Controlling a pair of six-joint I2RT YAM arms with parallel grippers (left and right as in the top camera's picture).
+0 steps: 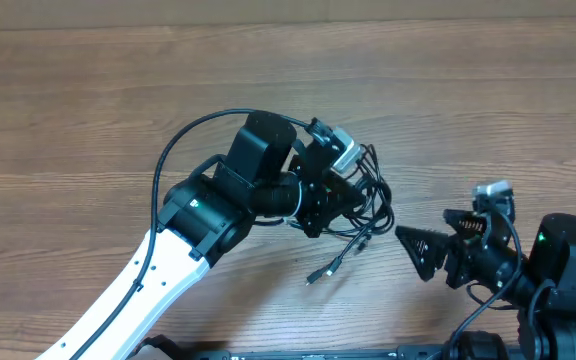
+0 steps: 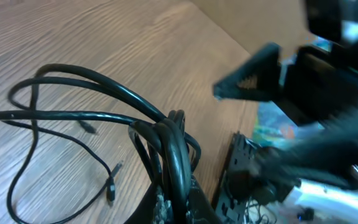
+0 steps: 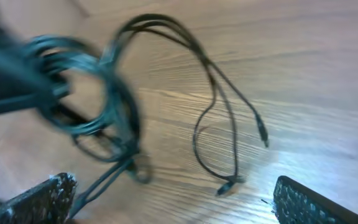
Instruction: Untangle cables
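Thin black cables [image 1: 378,200] bunched in tangled loops, silver-tipped plug ends trailing loose.

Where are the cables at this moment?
Overhead view: the cables lie right of the table centre, bunched in the shut left gripper, loose ends trailing toward the lower left.

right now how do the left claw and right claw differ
The left claw is shut on the cables; the right claw is open and holds nothing. The left claw sits at the bundle; the right claw stands apart from it, touching no cable. Both are black and sit over the wooden table.
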